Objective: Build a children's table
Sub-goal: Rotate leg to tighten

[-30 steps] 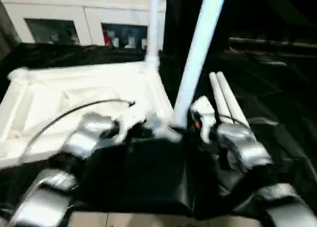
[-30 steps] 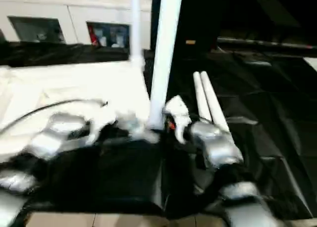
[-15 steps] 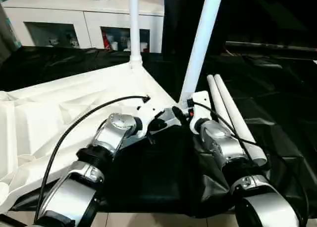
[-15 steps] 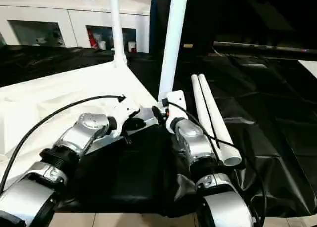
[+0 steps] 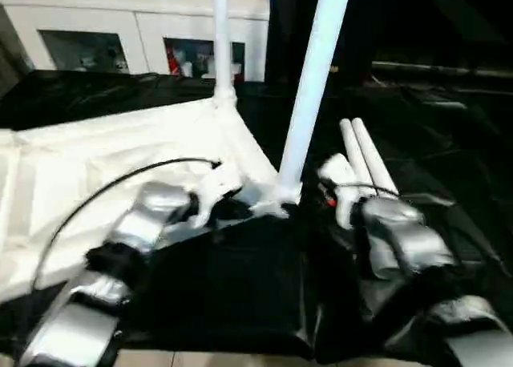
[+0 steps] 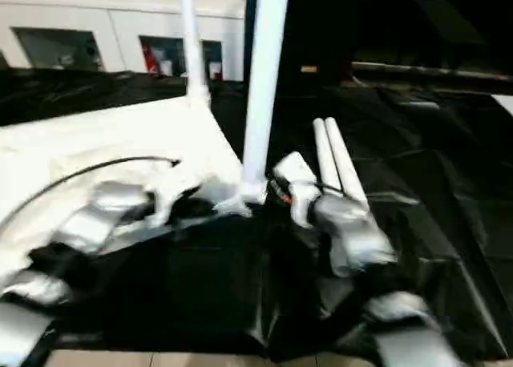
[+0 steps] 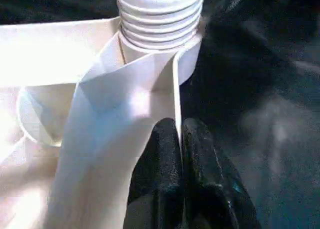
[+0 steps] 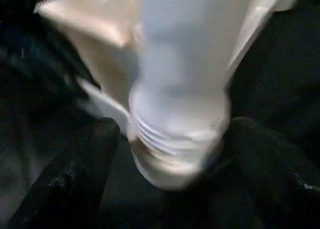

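Note:
The white tabletop (image 5: 104,159) lies upside down on the black sheet. One leg (image 5: 219,38) stands upright in its far corner socket. A second leg (image 5: 313,70) stands in the near corner socket, its threaded base (image 7: 160,19) showing in the left wrist view. My left gripper (image 7: 180,126) is shut on the tabletop's thin rim just beside that socket. My right gripper (image 8: 175,126) is open, one finger (image 8: 75,174) on each side of the second leg's base with gaps between. Two more legs (image 5: 365,151) lie side by side on the sheet to the right.
A black sheet (image 5: 449,143) covers the work surface and hangs over its front edge above a strip of pale floor (image 5: 200,359). A white glass-doored cabinet (image 5: 120,22) stands behind the tabletop.
The tabletop has shifted with its legs. Both grippers stay at the near corner. The right gripper now sits slightly farther from the leg's base.

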Motion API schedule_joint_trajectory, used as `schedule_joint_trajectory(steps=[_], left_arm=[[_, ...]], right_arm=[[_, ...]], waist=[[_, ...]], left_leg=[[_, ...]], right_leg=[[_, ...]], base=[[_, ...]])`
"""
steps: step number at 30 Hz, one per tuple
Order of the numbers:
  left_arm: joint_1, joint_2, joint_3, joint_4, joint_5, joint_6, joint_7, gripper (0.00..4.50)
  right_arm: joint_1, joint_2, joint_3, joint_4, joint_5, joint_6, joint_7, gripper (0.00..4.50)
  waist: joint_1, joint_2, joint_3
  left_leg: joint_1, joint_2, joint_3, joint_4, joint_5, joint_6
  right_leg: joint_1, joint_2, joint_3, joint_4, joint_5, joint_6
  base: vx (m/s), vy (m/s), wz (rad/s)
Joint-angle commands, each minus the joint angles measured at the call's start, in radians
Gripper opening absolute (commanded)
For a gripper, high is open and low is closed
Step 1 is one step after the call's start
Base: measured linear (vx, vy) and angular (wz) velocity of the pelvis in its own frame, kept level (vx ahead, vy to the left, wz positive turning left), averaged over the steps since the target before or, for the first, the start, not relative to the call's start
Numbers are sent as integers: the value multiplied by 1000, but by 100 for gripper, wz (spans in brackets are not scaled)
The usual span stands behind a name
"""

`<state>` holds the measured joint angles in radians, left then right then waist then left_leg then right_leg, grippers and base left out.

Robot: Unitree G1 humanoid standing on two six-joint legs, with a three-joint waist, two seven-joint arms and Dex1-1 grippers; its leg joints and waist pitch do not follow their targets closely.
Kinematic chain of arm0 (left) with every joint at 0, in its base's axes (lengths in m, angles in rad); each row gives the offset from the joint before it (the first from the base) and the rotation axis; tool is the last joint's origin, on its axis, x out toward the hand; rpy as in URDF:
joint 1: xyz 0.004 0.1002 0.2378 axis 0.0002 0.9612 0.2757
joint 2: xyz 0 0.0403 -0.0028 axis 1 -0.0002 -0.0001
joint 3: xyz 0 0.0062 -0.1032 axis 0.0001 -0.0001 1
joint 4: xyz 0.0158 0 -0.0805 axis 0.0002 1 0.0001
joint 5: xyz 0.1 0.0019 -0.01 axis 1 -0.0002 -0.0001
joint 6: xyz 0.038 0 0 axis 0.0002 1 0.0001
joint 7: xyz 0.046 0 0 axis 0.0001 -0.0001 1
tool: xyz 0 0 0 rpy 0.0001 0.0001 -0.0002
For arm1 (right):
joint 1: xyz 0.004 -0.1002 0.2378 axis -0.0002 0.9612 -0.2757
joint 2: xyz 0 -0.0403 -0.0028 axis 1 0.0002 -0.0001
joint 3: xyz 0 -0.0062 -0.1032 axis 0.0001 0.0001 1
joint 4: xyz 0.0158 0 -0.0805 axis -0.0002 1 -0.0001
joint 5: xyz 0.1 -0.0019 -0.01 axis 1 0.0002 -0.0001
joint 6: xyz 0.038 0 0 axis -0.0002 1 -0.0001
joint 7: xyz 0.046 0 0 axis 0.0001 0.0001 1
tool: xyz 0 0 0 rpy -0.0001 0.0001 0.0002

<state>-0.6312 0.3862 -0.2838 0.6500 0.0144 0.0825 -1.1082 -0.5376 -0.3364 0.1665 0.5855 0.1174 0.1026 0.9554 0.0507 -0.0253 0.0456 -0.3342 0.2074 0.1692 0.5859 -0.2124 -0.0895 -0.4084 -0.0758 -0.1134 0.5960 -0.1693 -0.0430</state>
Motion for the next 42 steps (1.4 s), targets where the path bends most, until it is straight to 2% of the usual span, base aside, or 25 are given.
schedule_joint_trajectory(steps=[1,4,5,8,11,12,16,17,22,29,31,32,34,35,37,39,42], left_arm=[[24,8,-45,-37,-2,-25,-93,0],[47,29,-55,-83,-23,-29,-154,0],[52,32,-55,-95,-27,-27,-162,0],[63,38,-53,-115,-31,-19,-171,0],[68,41,-54,-122,-32,-18,-175,0],[69,41,-54,-123,-30,-19,-174,0],[71,44,-52,-124,-26,-19,-172,0],[72,44,-52,-125,-25,-18,-172,0],[74,48,-49,-129,-21,-11,-173,0],[74,47,-46,-124,-15,-1,-157,0],[63,29,-37,-100,-6,11,-114,0],[50,9,-27,-76,1,26,-67,0],[27,-22,-11,-38,11,49,8,0],[4,-51,-2,-2,28,71,85,0],[-12,-68,3,21,39,84,134,0],[-44,-116,9,60,57,113,229,0],[-66,-172,5,77,67,143,293,0]], right_arm=[[13,-21,22,-55,13,10,74,383],[16,-34,34,-66,10,15,104,383],[15,-36,36,-69,11,17,107,383],[16,-37,42,-79,9,25,117,383],[15,-30,43,-77,12,29,131,383],[15,-28,44,-77,12,30,134,357],[12,-18,48,-70,16,28,145,344],[10,-18,49,-67,17,27,145,320],[11,-14,47,-67,16,32,154,285],[20,-2,39,-56,10,33,134,276],[18,20,22,-16,-6,27,52,276],[16,41,6,16,-16,29,-16,276],[12,74,-20,65,-28,30,-125,275],[5,111,-48,104,-33,37,-238,275],[0,135,-66,130,-35,42,-311,275],[-23,201,-127,192,-12,61,-487,275],[-52,262,-148,235,-3,58,-590,275]], waist=[[5,1,-64],[12,2,-61],[16,6,-60],[17,2,-59],[16,-2,-61],[16,-2,-61],[16,-3,-62],[17,-2,-62],[16,-2,-62],[15,0,-62],[13,1,-60],[10,2,-57],[9,0,-55],[6,-1,-54],[2,4,-53],[-2,3,-54],[-10,2,-55]], left_leg=[[-14,28,2,-57,-70,110],[-11,31,4,-60,-98,88],[-4,31,5,-61,-116,78],[-3,31,4,-63,-130,60],[-9,28,2,-63,-112,57],[-9,28,2,-62,-105,58],[-10,27,3,-61,-84,67],[-10,28,3,-61,-83,67],[-10,27,3,-61,-87,64],[-11,25,2,-61,-85,61],[-10,25,3,-61,-95,56],[-8,24,4,-63,-115,45],[-4,21,1,-64,-149,27],[-5,21,0,-65,-155,18],[1,20,-1,-66,-182,4],[-1,17,-4,-66,-199,2],[-1,17,-4,-65,-201,1]], right_leg=[[71,-71,63,-52,-122,-220],[68,-72,63,-57,-172,-214],[63,-73,64,-61,-197,-210],[63,-72,67,-63,-235,-193],[67,-72,67,-62,-235,-181],[67,-72,68,-61,-228,-181],[66,-71,68,-57,-191,-190],[67,-72,68,-57,-191,-192],[68,-71,67,-57,-197,-188],[69,-70,67,-57,-199,-185],[66,-71,68,-61,-217,-183],[62,-71,67,-68,-258,-175],[61,-71,65,-77,-343,-148],[61,-70,65,-78,-367,-136],[55,-70,63,-87,-415,-119],[57,-71,62,-91,-441,-103],[55,-71,62,-92,-442,-105]], base=[[0,0,0],[0,0,0],[0,0,0],[0,0,0],[0,0,0],[0,0,0],[0,0,0],[0,0,0],[0,0,0],[0,0,0],[0,0,0],[0,0,0],[0,0,0],[0,0,0],[0,0,0],[0,0,0],[0,0,0]])
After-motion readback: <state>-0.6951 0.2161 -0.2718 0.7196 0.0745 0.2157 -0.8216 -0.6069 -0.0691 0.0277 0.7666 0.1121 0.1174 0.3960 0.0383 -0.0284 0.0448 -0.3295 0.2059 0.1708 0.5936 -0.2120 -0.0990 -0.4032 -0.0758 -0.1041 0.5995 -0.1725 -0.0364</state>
